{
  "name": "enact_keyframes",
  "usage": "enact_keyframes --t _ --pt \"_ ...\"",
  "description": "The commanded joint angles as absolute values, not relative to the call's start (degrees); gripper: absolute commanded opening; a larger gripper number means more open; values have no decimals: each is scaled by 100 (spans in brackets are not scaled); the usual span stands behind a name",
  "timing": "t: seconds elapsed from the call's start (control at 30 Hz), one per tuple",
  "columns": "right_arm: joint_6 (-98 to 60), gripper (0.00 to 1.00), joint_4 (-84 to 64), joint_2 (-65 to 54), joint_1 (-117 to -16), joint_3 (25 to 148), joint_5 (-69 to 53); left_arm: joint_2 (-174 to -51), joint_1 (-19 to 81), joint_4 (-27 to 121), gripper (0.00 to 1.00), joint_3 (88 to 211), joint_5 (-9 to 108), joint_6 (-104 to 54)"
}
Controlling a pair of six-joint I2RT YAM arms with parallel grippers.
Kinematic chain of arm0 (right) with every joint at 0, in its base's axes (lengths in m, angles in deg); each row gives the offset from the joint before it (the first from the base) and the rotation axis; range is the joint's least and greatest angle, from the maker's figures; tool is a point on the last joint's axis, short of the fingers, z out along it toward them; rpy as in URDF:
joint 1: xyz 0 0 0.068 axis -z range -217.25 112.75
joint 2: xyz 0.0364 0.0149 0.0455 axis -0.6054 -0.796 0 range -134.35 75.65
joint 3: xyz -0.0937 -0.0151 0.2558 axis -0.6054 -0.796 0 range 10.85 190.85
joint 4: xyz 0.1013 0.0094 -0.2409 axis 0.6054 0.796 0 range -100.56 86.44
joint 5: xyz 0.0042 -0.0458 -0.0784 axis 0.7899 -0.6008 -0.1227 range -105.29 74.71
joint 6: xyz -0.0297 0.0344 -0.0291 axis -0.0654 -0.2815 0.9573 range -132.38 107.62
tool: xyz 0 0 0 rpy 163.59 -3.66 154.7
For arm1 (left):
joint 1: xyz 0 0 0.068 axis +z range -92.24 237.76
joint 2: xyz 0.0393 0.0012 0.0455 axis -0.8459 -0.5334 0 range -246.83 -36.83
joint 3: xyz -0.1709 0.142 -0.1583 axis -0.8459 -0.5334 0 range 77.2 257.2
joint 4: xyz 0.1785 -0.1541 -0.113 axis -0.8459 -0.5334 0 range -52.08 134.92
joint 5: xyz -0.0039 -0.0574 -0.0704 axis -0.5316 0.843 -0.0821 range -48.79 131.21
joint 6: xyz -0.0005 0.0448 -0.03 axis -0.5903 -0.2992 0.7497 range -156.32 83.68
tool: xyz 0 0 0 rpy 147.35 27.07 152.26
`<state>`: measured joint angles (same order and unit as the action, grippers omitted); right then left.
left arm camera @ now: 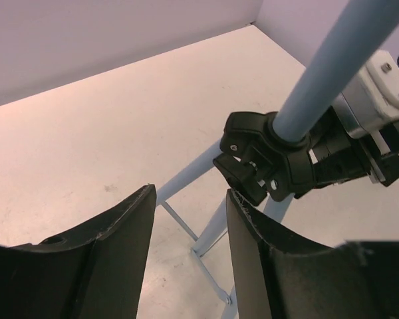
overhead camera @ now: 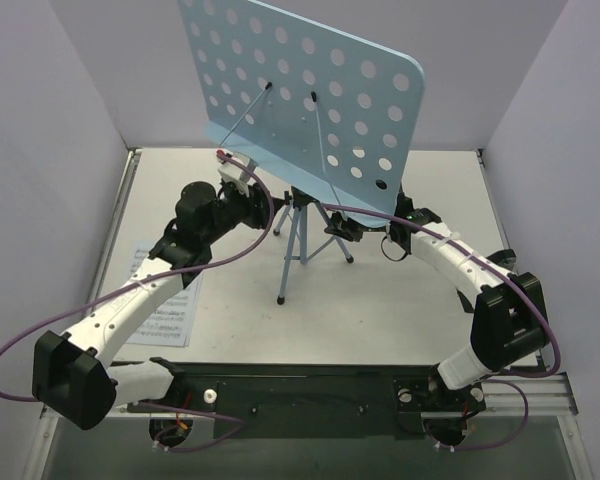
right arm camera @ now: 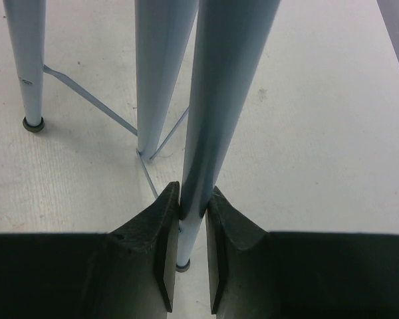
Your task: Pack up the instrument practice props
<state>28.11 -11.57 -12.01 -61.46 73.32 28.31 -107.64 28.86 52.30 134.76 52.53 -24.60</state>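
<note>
The light-blue hole-punched music stand [overhead camera: 300,90] stands upright on its tripod legs [overhead camera: 292,250] at mid-table. My right gripper [overhead camera: 338,228] is shut on one thin blue leg [right arm camera: 219,80], which runs down between the right gripper's [right arm camera: 193,199] jaws to its foot on the table. My left gripper [overhead camera: 264,205] hangs open just left of the stand's pole [left arm camera: 332,66]. In the left wrist view nothing lies between the left gripper's [left arm camera: 189,199] jaws, and the right fingertip sits close under the pole's black collar [left arm camera: 266,159]. White sheet-music pages [overhead camera: 165,305] lie flat at the left, partly under my left arm.
Lilac walls close in the white table [overhead camera: 410,300] on the left, back and right. The stand's wide desk overhangs both wrists. The other two tripod legs [right arm camera: 26,66] and their thin cross braces [right arm camera: 86,96] spread out beside the held leg.
</note>
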Motion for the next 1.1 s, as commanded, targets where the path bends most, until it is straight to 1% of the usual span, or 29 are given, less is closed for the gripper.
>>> enact_keyframes --t 0.0,0.03,0.1,0.3,0.6,0.8,1.07 --pt "2954 0 -36 -1514 -6309 7175 2866 -10539 2832 5318 59 13266 5808 -3121" --pt "2954 1 -36 -1515 -6309 7175 2866 -10504 2832 5353 63 13248 5818 -3227" --pt "2946 1 -36 -1515 -6309 7184 2857 -10442 2823 5380 63 13204 5800 -3465" --pt "2937 1 -45 -1523 -6318 7158 2875 -10433 2823 5538 63 13169 5721 -3606" --pt "2946 1 -54 -1515 -6318 7123 2848 -10626 2841 5679 63 13634 5378 -3413" --pt "2963 1 -54 -1532 -6336 7140 2848 -10662 2841 5626 64 13828 5449 -3334" --pt "2972 1 -63 -1532 -6327 7123 2857 -10706 2911 5390 64 14100 5027 -2860"
